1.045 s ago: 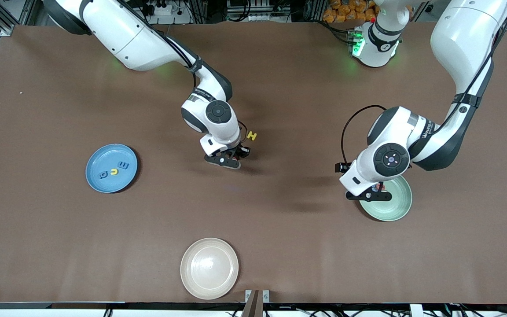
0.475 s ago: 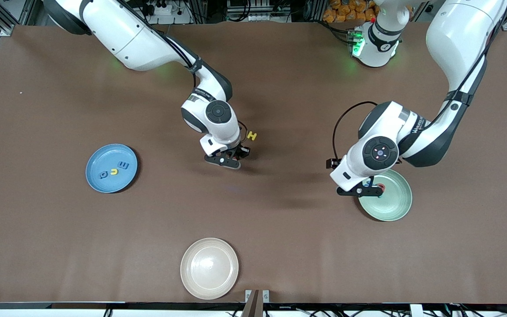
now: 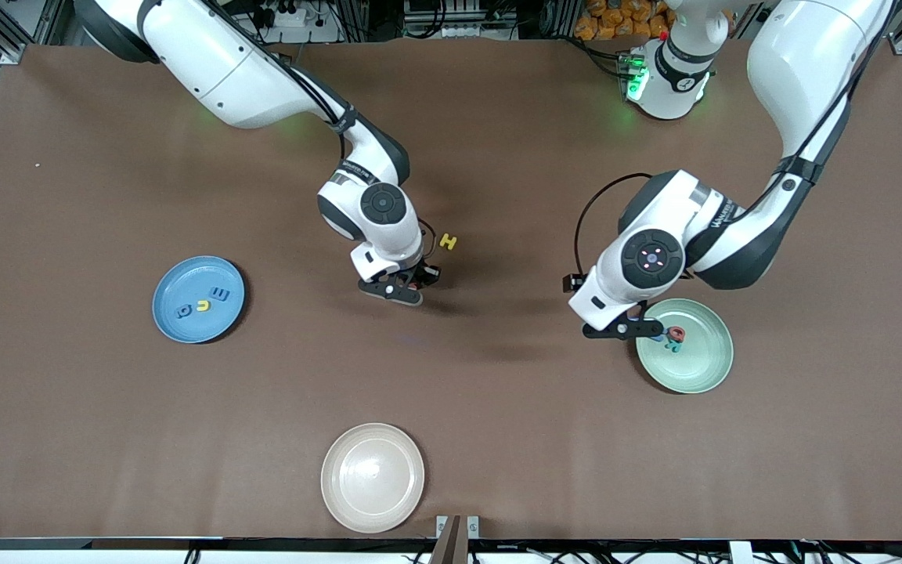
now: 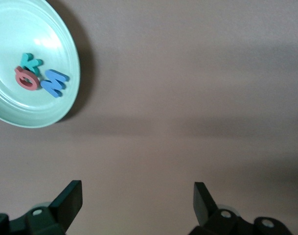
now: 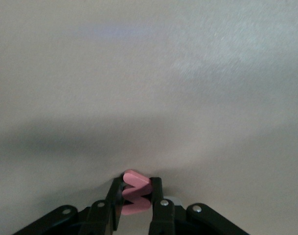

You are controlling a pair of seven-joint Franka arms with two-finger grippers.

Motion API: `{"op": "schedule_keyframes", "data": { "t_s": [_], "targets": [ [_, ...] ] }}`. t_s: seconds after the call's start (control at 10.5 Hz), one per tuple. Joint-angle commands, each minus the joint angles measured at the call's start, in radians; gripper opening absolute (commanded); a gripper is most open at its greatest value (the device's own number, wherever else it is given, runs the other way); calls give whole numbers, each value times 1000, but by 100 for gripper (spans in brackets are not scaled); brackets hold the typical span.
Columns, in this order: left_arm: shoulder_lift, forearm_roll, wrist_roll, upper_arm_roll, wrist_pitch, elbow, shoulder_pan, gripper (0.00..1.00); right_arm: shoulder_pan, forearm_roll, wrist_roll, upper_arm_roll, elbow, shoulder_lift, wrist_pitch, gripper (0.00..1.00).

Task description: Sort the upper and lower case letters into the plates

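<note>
Nearest the front camera we found a cream-white plate [image 3: 373, 478] at the table's [image 3: 498, 439] edge, carrying no letters.

Farther up the table, toward the left arm's end, the pale green plate [image 3: 694, 364] held three letters close together: a blue letter [image 4: 54, 82], a red letter [image 4: 26, 78] and a teal letter [image 4: 30, 62], the red one touching the teal one. The left gripper [image 3: 615, 330] hung over the bare table just beside that plate's rim, toward the table's middle, its fingers [image 4: 70, 198] spread wide with nothing between them.

Toward the right arm's end, the blue plate [image 3: 177, 278] held three letters in a row: a blue E [image 3: 219, 295], a yellow letter [image 3: 203, 305] and a dark blue letter [image 3: 183, 312]. We could not read the last two with confidence.

Near the table's middle, the right gripper [image 3: 395, 290] was low over the bare surface with its fingers clamped on a pink zigzag-shaped letter [image 5: 134, 198], seen in the right wrist view; which letter it was we could not tell.

Farthest from the front camera, a yellow H [image 3: 448, 242] lay flat on the table just beside the right arm's wrist, apart from both plates.
</note>
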Motion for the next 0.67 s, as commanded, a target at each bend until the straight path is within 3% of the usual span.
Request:
{"op": "schedule_keyframes", "data": {
  "t_s": [0.0, 0.57],
  "targets": [
    [-18, -2, -88, -3, -10, -17, -51, 100, -34, -24, -43, 2, 12, 1, -41, 14],
    [29, -25, -377, 0, 71, -14, -240, 100, -99, -6, -166, 30, 39, -7, -204, 13]
  ]
}}
